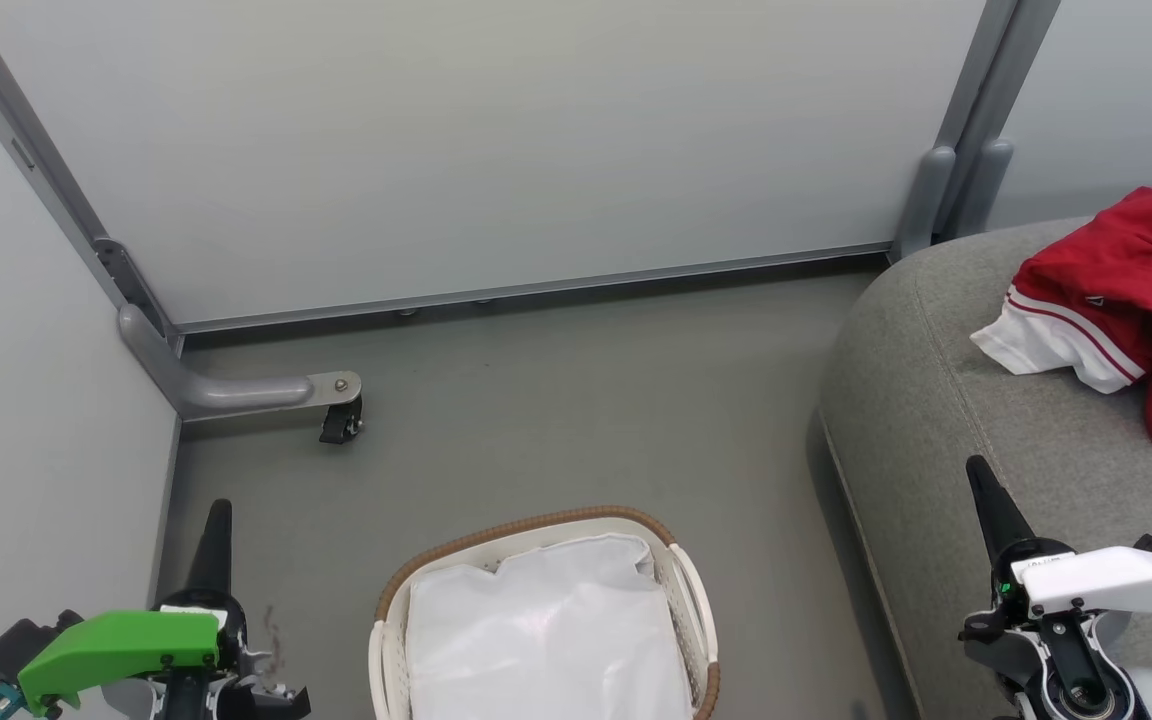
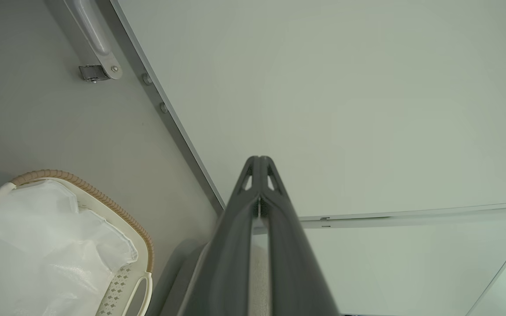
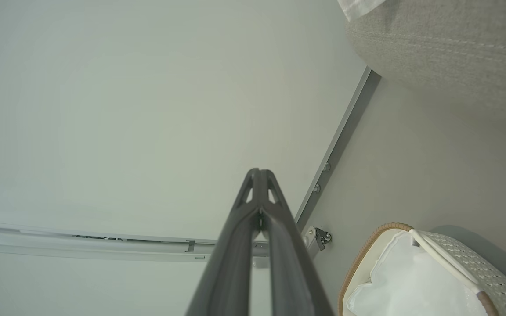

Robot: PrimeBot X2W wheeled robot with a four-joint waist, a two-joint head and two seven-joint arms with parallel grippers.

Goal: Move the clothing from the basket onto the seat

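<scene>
1. Clothing, red with white striped trim, lies bunched on the seat. It is ahead of the right gripper, a little to its right and well apart from it.
2. Right gripper's fingers are pressed together on nothing.
3. Left gripper has its fingers together too, empty.
4. Basket stands on the floor between both grippers, its white liner inside.
</scene>
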